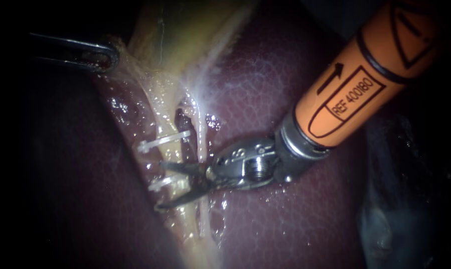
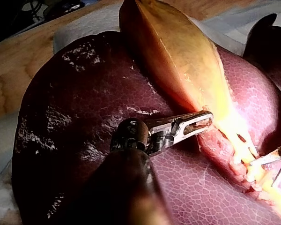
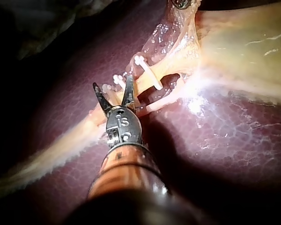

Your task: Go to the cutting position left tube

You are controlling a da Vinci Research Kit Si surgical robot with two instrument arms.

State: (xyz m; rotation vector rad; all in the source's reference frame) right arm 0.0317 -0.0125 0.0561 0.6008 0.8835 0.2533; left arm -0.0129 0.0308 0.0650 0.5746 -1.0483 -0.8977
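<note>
**Endoscope view: right blades astride the left tube**

The left tube lies between the jaws of my right instrument. The jaws are thin blades, spread wide, and they grip nothing. One blade crosses the tube between the upper two of its three white clips. The other blade crosses it over the far-side clip, and the middle clip sits inside the gap. The gallbladder-side clip is just outside the nearer blade. I cannot tell whether either blade touches the tube.

The right tube is thinner. It runs just beside the left tube and passes close to the hinge of my blades.

In the right wrist view, my right instrument shows its blades in an open V ahead of the shaft. The middle clip is between the tips, and the gallbladder-side clip is just beyond one blade.

My left instrument is well apart from the right one, up at the narrow end of the gallbladder. Its jaws are closed on a fold of gallbladder tissue, which stretches taut toward them.

In the left wrist view, my left instrument has its slotted jaw against the edge of the gallbladder.

The liver lies dark red and wet under both instruments.
</note>
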